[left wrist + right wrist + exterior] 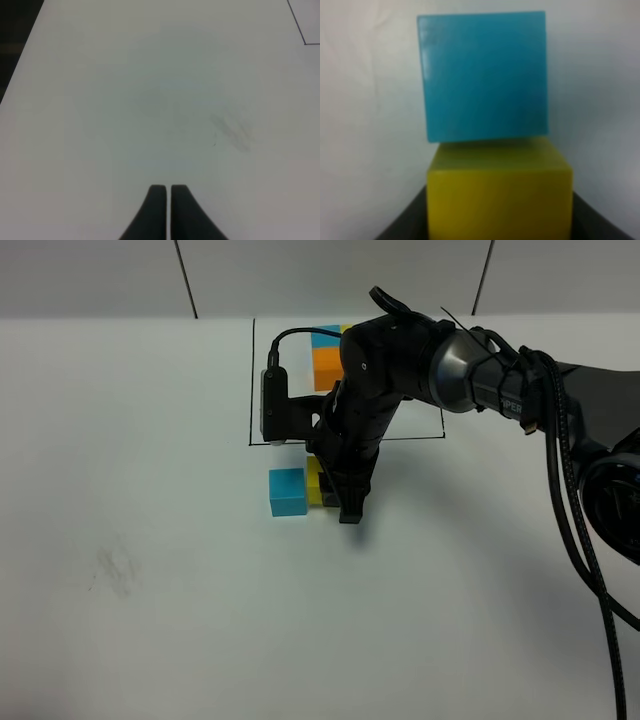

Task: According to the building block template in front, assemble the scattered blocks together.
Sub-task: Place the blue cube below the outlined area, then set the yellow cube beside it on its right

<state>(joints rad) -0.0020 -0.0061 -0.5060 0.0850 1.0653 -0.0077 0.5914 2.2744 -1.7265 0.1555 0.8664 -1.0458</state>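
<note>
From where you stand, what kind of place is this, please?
Probably a robot test bench, not a home: a bare white table, a black frame drawn on it, and a black arm over a blue cube and a yellow cube.

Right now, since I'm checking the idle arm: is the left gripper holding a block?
No, the left gripper is shut on nothing, with only the white table below it.

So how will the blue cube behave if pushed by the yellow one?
The blue cube looks rigid and sits flat on the table, so it should probably slide, not roll or tip. Its smooth faces suggest it may twist away from the yellow cube if pushed off-centre.
</note>
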